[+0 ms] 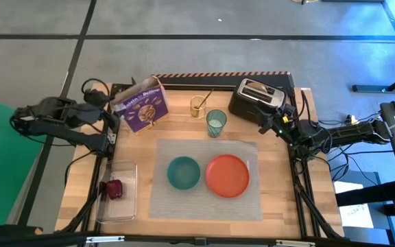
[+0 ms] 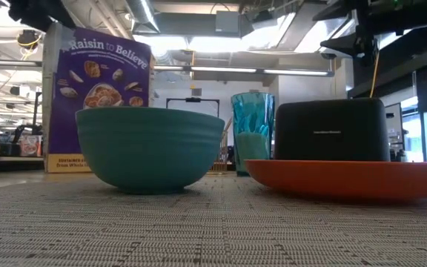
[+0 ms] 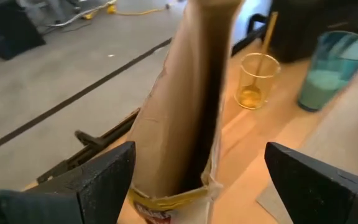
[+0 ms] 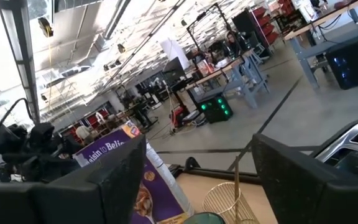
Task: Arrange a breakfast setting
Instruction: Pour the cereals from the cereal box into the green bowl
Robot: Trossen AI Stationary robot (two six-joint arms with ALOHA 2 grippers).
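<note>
At ten o'clock on the worktop (image 1: 184,103), our left gripper (image 3: 197,186) hangs with open fingers straddling the cereal box (image 1: 142,106); a nudge could topple it toward the cup (image 1: 215,123). Right gripper (image 1: 280,125), open, holds nothing by the toaster (image 1: 256,98).

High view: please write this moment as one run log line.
left end effector: open, at cereal box | right end effector: open, by toaster | bowl, plate: on placemat

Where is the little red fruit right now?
In the high view, the small dark-red fruit sits in the clear plastic tray at the table's front left, left of the grey placemat.
</note>
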